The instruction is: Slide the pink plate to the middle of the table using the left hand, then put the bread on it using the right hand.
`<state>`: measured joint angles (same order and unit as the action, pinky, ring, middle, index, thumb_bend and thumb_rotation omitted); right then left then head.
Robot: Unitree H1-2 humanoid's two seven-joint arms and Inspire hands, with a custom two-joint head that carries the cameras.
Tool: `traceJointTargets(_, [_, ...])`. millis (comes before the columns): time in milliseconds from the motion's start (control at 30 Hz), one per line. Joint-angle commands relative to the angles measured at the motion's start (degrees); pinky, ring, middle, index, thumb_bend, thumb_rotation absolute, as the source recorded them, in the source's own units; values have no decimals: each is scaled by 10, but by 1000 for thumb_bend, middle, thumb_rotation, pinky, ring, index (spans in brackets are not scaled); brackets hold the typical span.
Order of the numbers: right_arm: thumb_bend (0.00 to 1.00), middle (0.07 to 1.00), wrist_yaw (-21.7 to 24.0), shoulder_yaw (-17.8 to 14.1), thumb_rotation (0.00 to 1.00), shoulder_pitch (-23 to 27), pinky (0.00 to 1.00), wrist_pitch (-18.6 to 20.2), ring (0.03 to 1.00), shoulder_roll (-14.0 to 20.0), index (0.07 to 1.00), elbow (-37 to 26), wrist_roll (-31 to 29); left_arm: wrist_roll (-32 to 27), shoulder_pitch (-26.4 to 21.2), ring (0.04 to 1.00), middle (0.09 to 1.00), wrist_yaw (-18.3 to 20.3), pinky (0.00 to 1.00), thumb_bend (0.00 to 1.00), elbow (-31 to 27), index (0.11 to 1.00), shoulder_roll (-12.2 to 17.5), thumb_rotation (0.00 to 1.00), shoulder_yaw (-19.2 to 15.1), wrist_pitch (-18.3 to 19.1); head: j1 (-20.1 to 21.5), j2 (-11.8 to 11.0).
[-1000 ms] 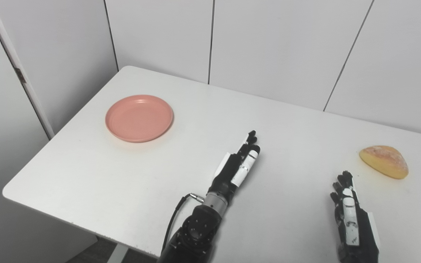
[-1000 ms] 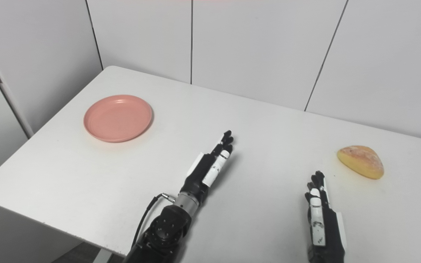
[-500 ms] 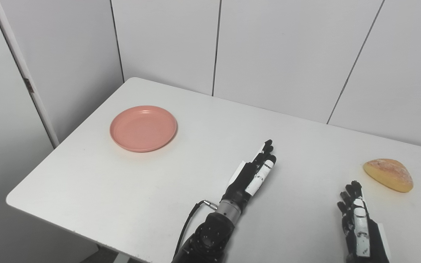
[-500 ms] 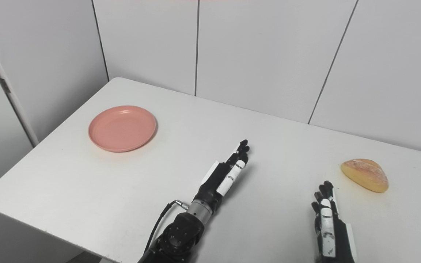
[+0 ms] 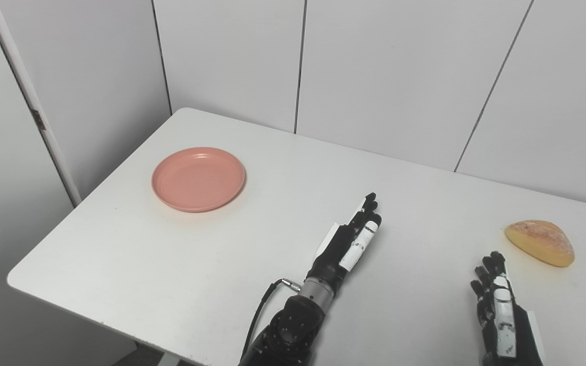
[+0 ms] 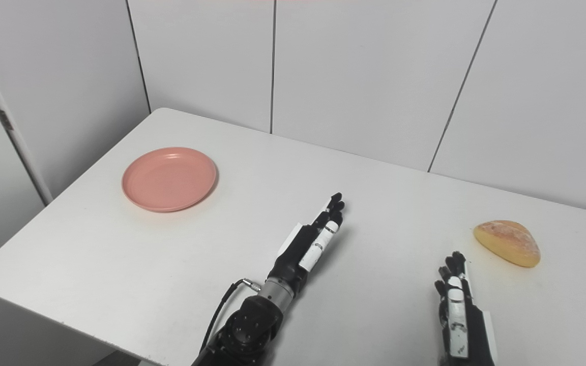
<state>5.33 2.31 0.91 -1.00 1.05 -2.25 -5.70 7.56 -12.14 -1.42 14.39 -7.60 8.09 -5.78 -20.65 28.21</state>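
Note:
The pink plate (image 5: 199, 178) lies empty at the far left of the white table (image 5: 181, 264). The golden bread (image 5: 540, 242) lies at the right side of the table. My left hand (image 5: 350, 240) is open with fingers stretched forward, over the middle of the table, well to the right of the plate and apart from it. My right hand (image 5: 496, 305) is open with fingers straight, near the front right, a short way in front of the bread and not touching it. Both hands hold nothing.
White wall panels (image 5: 384, 76) stand close behind the table. The table's left and front edges (image 5: 89, 317) drop off to the floor. A black cable (image 5: 262, 315) loops at my left wrist.
The camera tilted up between one second ago and half a second ago, shifting the whole picture down. Since then both hands, the plate and the bread stay nearly still.

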Motion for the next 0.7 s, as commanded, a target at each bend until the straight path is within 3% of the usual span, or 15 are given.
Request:
traceJointTargets(0, [151, 1000, 1, -1, 1000, -8, 1000, -9, 1000, 1, 1000, 14, 3, -7, 28, 994, 1000, -5, 982, 371, 8, 1000, -1, 1000, -5, -11, -1, -1])
traceJointTargets(367, [134, 1000, -1, -4, 1000, -7, 1000, -9, 1000, -1, 1000, 14, 2, -27, 26, 995, 1000, -4, 999, 378, -76, 1000, -7, 1000, -21, 18, 0, -2])
traceJointTargets(667, [149, 1000, 3, -7, 1000, -6, 1000, -21, 1000, -1, 1000, 24, 1, -20, -3, 1000, 1000, -8, 1000, 391, -137, 1000, 15, 1000, -46, 50, -1, -3])
